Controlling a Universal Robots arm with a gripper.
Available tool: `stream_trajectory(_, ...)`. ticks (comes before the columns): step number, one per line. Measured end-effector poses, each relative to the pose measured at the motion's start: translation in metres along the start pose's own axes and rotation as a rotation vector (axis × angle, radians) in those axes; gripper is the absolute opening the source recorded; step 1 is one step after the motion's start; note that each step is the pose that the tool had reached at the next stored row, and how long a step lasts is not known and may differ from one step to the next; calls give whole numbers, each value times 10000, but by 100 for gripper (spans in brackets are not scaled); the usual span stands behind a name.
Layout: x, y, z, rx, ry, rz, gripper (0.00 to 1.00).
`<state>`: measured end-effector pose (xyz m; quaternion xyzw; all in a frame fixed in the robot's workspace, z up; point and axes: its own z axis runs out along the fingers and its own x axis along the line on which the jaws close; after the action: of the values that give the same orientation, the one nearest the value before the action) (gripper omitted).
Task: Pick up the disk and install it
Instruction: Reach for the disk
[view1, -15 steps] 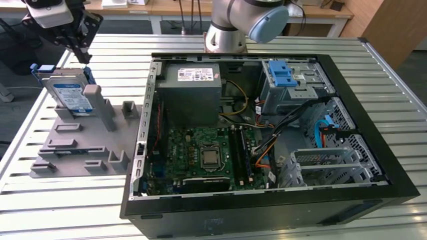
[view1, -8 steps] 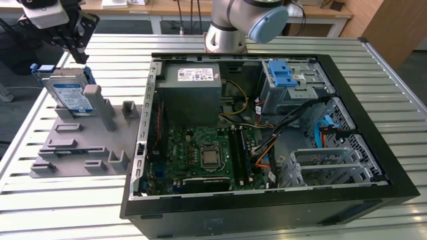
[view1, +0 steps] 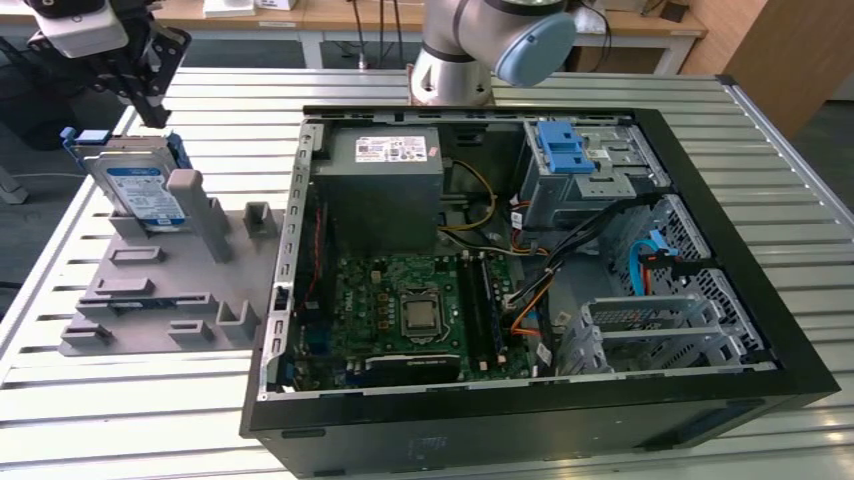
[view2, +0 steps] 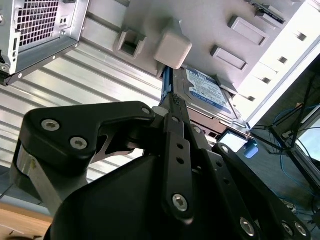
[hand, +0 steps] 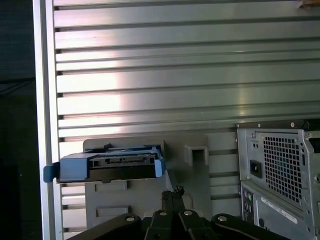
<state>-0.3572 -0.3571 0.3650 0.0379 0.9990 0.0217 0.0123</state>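
The disk (view1: 140, 190) is a silver drive with a white-and-blue label in a blue carrier. It stands on edge in a grey holder (view1: 160, 290) at the exterior view's left. My gripper (view1: 154, 108) hangs just above the disk's upper end, apart from it, shut and holding nothing. In the first wrist view the disk (hand: 110, 167) shows edge-on beyond the closed fingertips (hand: 172, 196). In the second wrist view the disk's label (view2: 210, 90) lies past the gripper (view2: 172, 100).
An open computer case (view1: 747, 250) lies to the holder's right on a slatted metal table (view1: 787, 150). Inside are a grey power-supply box (view1: 394, 165), a motherboard (view1: 414, 310), cables and a metal drive bay with a blue latch (view1: 567, 150). The arm's base (view1: 454, 70) stands behind the case.
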Motion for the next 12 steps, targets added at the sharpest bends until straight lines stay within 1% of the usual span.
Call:
stream_trajectory(9, 115, 9, 6, -1, 0, 0, 11)
stream_trajectory(12, 120, 8, 6, 0, 0, -1, 11)
